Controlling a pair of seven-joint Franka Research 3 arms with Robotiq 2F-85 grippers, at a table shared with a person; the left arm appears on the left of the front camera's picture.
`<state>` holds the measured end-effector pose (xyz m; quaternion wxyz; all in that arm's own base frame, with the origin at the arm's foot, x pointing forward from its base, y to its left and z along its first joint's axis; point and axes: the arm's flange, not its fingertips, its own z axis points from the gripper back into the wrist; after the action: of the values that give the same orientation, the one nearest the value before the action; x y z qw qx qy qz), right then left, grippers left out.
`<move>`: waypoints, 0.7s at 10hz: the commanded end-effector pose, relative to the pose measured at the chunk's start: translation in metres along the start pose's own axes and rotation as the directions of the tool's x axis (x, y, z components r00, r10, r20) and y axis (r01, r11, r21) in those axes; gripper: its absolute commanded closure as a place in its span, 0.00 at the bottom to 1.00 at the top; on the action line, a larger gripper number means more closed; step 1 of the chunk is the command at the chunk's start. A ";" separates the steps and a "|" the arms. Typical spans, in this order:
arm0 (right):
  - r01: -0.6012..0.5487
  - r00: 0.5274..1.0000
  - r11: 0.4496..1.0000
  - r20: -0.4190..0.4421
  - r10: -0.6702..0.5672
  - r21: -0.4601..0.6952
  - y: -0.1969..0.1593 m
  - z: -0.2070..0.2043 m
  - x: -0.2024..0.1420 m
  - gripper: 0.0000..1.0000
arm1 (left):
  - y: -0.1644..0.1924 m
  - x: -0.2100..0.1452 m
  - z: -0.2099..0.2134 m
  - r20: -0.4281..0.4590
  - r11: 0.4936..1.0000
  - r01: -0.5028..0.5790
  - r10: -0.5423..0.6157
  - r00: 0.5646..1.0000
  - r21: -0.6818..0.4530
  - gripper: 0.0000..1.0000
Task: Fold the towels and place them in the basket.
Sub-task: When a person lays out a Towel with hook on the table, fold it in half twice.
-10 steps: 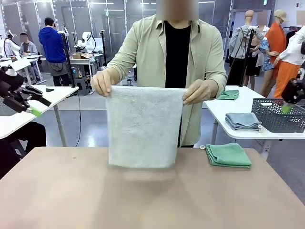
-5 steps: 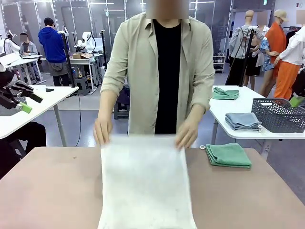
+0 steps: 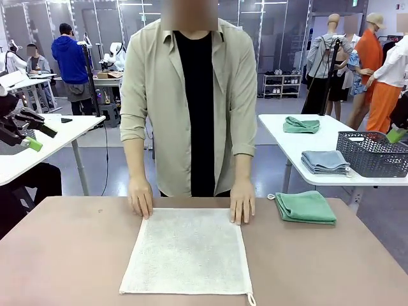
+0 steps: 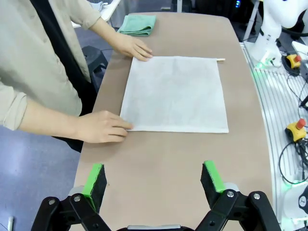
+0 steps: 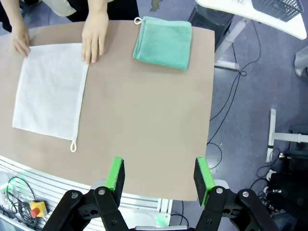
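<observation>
Cream towel flat, looks limp, light; you press its near corners. Left gripper wide apart, right gripper parted, both empty.

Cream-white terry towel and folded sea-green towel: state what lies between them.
Right wrist view: person's hand on cream-white towel edge, then bare brown tabletop to sea-green towel.

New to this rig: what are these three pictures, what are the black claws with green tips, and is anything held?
One picture looks across the table at a person from between two robot arms; the other two look down from a camera on each wrist. The claws are the left gripper and right gripper, both open and empty. The person's hands press a white towel flat; a folded green towel lies beside it.
</observation>
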<state>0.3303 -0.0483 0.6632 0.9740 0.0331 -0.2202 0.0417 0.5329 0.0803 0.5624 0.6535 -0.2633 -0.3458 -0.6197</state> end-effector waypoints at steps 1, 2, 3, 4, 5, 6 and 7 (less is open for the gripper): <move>0.005 1.000 1.000 0.001 -0.005 -0.012 -0.001 0.000 0.000 0.27 | 0.000 0.001 -0.001 -0.001 1.000 0.002 -0.002 1.000 -0.001 0.00; 0.000 1.000 1.000 0.000 0.000 0.000 0.000 0.000 0.000 0.27 | 0.000 0.000 0.000 0.000 1.000 0.000 0.000 1.000 0.000 0.00; -0.104 0.994 0.995 0.035 0.104 0.002 0.011 0.005 0.002 0.27 | -0.004 0.013 0.004 -0.035 1.000 0.013 -0.012 0.999 0.027 0.00; -0.174 0.983 0.985 0.054 0.174 -0.002 0.026 0.010 0.006 0.27 | -0.008 0.028 0.002 -0.076 0.999 0.027 -0.025 0.997 0.032 0.00; -0.256 0.964 0.966 0.073 0.257 -0.016 0.048 0.018 0.008 0.27 | -0.015 0.050 -0.007 -0.119 0.998 0.053 -0.048 0.992 0.033 0.00; -0.337 0.938 0.941 0.081 0.338 -0.029 0.069 0.025 0.007 0.27 | -0.025 0.070 -0.017 -0.168 0.997 0.073 -0.067 0.984 0.032 0.00; -0.432 0.895 0.901 0.098 0.435 -0.048 0.094 0.031 0.002 0.27 | -0.037 0.088 -0.026 -0.212 0.995 0.097 -0.089 0.973 0.028 0.00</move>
<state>0.3159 0.0326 0.6961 0.9444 -0.0073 -0.2568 0.2051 0.5128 0.0211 0.6147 0.6486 -0.1980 -0.3164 -0.6633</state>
